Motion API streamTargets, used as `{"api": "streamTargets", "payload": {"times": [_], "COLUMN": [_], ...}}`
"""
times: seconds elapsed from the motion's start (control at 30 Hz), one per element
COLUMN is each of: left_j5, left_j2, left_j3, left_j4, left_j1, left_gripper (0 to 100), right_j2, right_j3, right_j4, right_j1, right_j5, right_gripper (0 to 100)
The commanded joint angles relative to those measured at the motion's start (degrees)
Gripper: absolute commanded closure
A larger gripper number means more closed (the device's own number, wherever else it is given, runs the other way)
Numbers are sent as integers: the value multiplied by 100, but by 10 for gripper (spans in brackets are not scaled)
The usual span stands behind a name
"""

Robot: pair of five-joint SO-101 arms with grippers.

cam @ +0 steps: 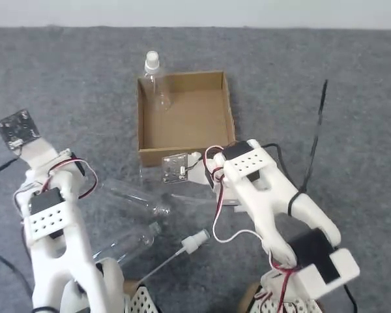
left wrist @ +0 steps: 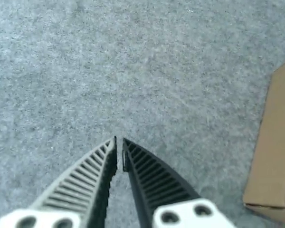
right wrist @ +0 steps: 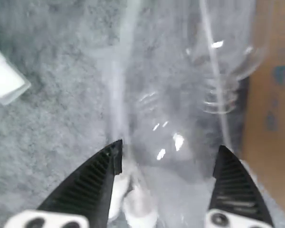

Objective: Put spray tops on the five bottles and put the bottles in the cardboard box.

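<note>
Target bottle (right wrist: 156, 137): clear plastic, lying on its side on the carpet (cam: 326, 59), lower centre of the high view, just in front of the box (cam: 230, 111). Right gripper (right wrist: 170, 149) sits over it with the jaws spread wide, one on each side of the body, gripping nothing. Can't tell if either jaw touches the plastic. A bare threaded neck shows close to the box wall in the right wrist view; can't tell if it belongs to this bottle or a second one.

Handling, as a guess: empty, so very light. The thin wall will dent under a hard squeeze, and it's glossy and round, so it will likely slip and roll. Best hold is across the body near the shoulder, where it's stiffer, with light closure.

Loose spray top (cam: 197, 241): white head with a long thin tube, lower centre, near the bottle but apart from it. The tube looks bendy, so grab the head.

Two more bottles (cam: 133, 194), clear with no tops, lie to the lower left between the arms.

Capped bottle (cam: 154, 81): top on, at the box's upper-left corner, leaning on the rim.

Left gripper (left wrist: 119, 141): jaws closed together, empty, over bare carpet with the box corner off to one side.
</note>
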Motion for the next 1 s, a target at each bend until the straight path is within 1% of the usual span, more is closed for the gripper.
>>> {"api": "streamTargets", "payload": {"times": [0.0, 0.1, 0.37, 0.47, 0.77, 0.97], "left_j5": [-44, -44, -44, -44, -246, -255], "left_j2": [-281, -281, -281, -281, -255, -255], "left_j3": [-84, -84, -75, -75, -57, -57], "left_j4": [18, 18, 18, 18, -62, -62], "left_j1": [0, 0, 0, 0, 0, 0], "left_gripper": [987, 987, 987, 987, 987, 987], "right_j2": [145, 136, 119, 119, 119, 119], "right_j3": [-220, -325, -466, -677, -1714, -1829], "right_j4": [-268, -321, -259, -92, 1182, 1481], "right_j1": [286, 462, 602, 576, 602, 716], "right_j5": [53, 44, -53, -510, -1635, -2470], "right_gripper": [836, 892, 929, 940, 940, 940]}}
